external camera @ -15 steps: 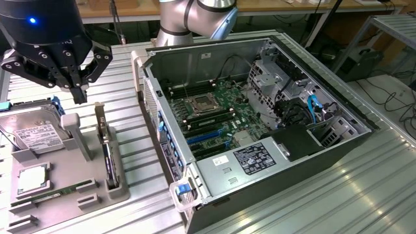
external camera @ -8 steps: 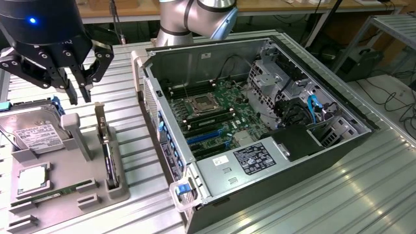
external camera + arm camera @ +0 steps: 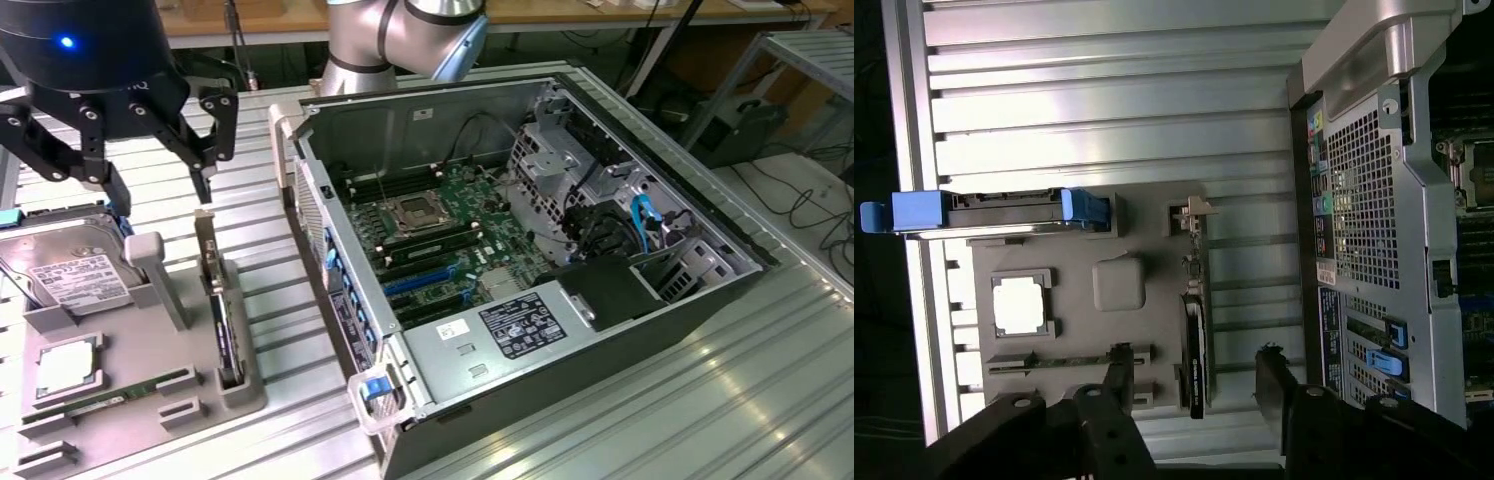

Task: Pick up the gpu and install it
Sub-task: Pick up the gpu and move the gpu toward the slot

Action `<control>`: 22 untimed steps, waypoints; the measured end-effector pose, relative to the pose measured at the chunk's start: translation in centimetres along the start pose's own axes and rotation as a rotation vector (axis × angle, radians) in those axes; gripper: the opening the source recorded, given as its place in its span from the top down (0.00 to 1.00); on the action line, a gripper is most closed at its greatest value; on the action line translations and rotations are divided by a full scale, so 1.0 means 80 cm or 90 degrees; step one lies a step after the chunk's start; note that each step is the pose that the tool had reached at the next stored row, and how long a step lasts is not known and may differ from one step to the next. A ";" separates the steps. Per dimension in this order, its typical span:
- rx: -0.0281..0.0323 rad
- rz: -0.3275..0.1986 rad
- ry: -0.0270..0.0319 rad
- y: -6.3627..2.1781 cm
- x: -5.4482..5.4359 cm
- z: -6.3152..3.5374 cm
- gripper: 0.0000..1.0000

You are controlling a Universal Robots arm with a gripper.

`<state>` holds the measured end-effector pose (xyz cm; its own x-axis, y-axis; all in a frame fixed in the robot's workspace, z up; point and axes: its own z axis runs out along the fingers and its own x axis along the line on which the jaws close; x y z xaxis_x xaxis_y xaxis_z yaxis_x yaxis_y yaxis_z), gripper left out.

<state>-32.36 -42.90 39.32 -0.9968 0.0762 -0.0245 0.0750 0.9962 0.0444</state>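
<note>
Nearest in the exterior view, a grey moulded plastic holder tray (image 3: 187, 410) lies on the ribbed silver metal table (image 3: 667, 400), its near corner cut off by the picture edge. It carries a narrow green RAM stick (image 3: 127, 390) and a small square silver processor (image 3: 67, 365).

Just beyond, on the side of the tray towards the exterior view's right, stands the gpu (image 3: 222, 315). It is a thin, flat, dark circuit card set upright on its long edge in a slot, with a long silver metal bracket rising at its far end. It is seen almost edge-on, so its faces are hard to make out. In the wrist view it is a narrow dark strip.

Further back on the tray rests a silver boxy hard drive with a white label (image 3: 67, 270), partly hidden behind the arm's fingers.

Above the tray's far end hangs the black gripper (image 3: 160, 190). Its jaws are spread wide with nothing between them. In the wrist view one finger stands on either side of the card, clear of it.

Towards the exterior view's right, the open grey metal computer case (image 3: 400, 130) lies on its side, showing a green motherboard (image 3: 441, 230).
</note>
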 end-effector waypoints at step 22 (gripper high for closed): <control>-0.0001 -0.001 0.0004 -0.005 0.001 0.039 0.27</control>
<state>-32.36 -43.13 36.17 -0.9969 0.0746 -0.0239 0.0735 0.9963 0.0444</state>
